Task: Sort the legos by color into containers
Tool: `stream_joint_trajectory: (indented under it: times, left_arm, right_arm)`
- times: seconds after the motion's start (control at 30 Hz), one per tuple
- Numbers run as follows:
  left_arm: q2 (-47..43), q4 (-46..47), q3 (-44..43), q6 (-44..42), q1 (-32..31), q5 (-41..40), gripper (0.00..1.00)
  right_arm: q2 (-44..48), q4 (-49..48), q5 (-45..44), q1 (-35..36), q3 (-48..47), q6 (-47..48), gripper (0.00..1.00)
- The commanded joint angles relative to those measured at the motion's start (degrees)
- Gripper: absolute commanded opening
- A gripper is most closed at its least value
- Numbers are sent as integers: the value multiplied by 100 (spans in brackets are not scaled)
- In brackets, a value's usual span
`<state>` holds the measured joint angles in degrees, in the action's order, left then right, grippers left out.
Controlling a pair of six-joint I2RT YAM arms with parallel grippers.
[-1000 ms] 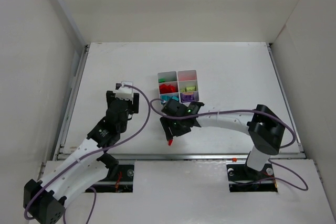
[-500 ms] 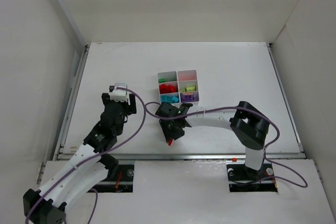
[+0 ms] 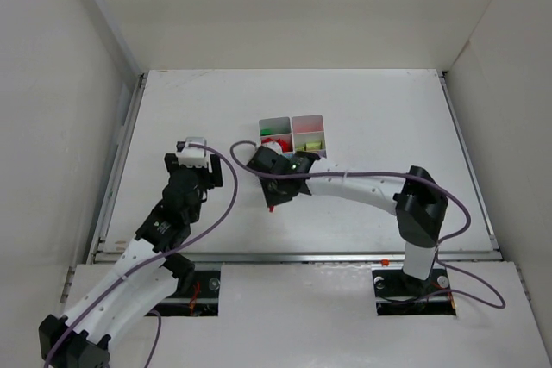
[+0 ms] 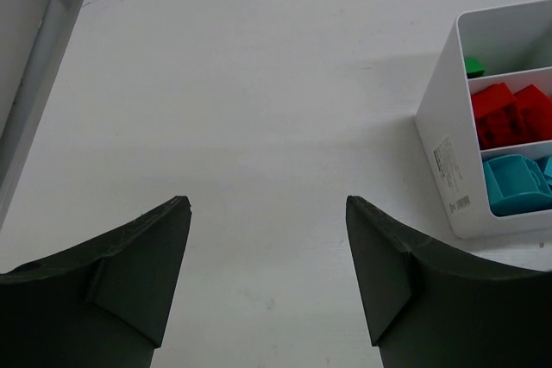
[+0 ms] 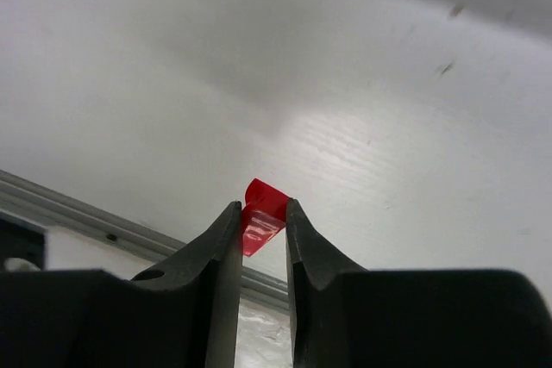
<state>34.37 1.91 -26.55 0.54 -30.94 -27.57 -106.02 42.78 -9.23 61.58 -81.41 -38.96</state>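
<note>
A small red lego [image 5: 263, 213] is pinched between the fingertips of my right gripper [image 5: 261, 211], which is shut on it; from above the red piece [image 3: 271, 208] pokes out below the gripper [image 3: 272, 202], lifted just in front of the containers [image 3: 292, 120]. The white containers [image 4: 446, 140] hold dark green [image 4: 473, 65], red [image 4: 509, 114] and teal [image 4: 516, 183] legos in the left column, with lime green [image 3: 312, 145] in the right column. My left gripper [image 4: 267, 213] hangs open over bare table to the left of the containers, holding nothing.
White walls enclose the table on three sides. A metal rail [image 3: 293, 257] runs along the table's near edge. The right arm's wrist covers the front row of the containers in the top view.
My right gripper closed on the red lego and lifted it back toward the containers. The left arm drew slightly left.
</note>
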Motion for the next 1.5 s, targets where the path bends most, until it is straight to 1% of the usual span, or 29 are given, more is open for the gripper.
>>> stream_joint_trajectory:
  times: [0.0,0.07,0.1,0.17,0.2,0.23,0.27,0.3,0.53,0.67,0.87,0.93,0.97,1.03,1.07,1.13,1.2,1.3,1.37,1.43,1.47]
  left_arm:
    - [-124,195,123,96,70,-20,70]
    - [-124,248,123,96,123,-20,70]
    - [-124,248,123,96,123,-20,70]
    - [-124,248,123,96,176,-20,70]
    - [-124,248,123,96,245,-20,70]
    - [-124,248,175,96,246,-20,70]
    - [-124,248,176,96,298,-20,70]
    - [-124,248,176,96,351,-20,70]
    - [-71,301,176,96,580,33,71]
    - [-71,354,229,96,685,85,71]
    - [-18,354,229,96,738,85,71]
    - [-18,354,229,96,738,85,71]
    - [-18,354,229,96,738,138,71]
    - [-18,354,229,96,791,138,71]
    - [-18,354,229,96,791,138,71]
    - [-18,354,229,96,791,138,71]
    - [34,354,229,96,791,190,71]
    - [35,354,229,96,791,243,71]
    - [35,354,229,96,791,244,71]
    - [96,354,229,44,843,296,71]
    - [96,354,177,43,844,296,71]
  right_arm:
    - [390,256,-1053,-58,-1259,388,0]
    - [170,370,-1499,-268,-1745,494,0]
    - [-162,536,-1624,-357,-2287,495,0]
    - [-550,765,-1809,-558,-2860,643,0]
    - [-726,958,-1810,-768,-3333,644,0]
    - [-1006,960,-1880,-866,-3494,714,0]
    - [-1087,1012,-1880,-954,-3609,714,0]
    - [-1157,1013,-1819,-1103,-3671,810,0]
    - [-1281,889,-1766,-1438,-3594,969,0]
    - [-1334,583,-1529,-1596,-3461,969,0]
    - [-1545,582,-1283,-1658,-3408,1022,1]
    - [-1545,582,-1230,-1658,-3294,1153,10]
    - [-1545,582,-1230,-1658,-3294,1154,22]
    - [-1396,530,-1230,-1658,-3163,1154,32]
    - [-1395,529,-1230,-1658,-3162,1206,42]
    - [-1325,476,-1230,-1658,-3092,1259,53]
    - [-1264,476,-1177,-1658,-3092,1259,62]
    - [-1132,476,-1177,-1658,-3162,1320,68]
    - [-983,476,-1230,-1658,-3224,1321,69]
    - [-755,476,-1396,-1658,-3390,1391,73]
    - [-649,476,-1649,-1710,-3391,1469,75]
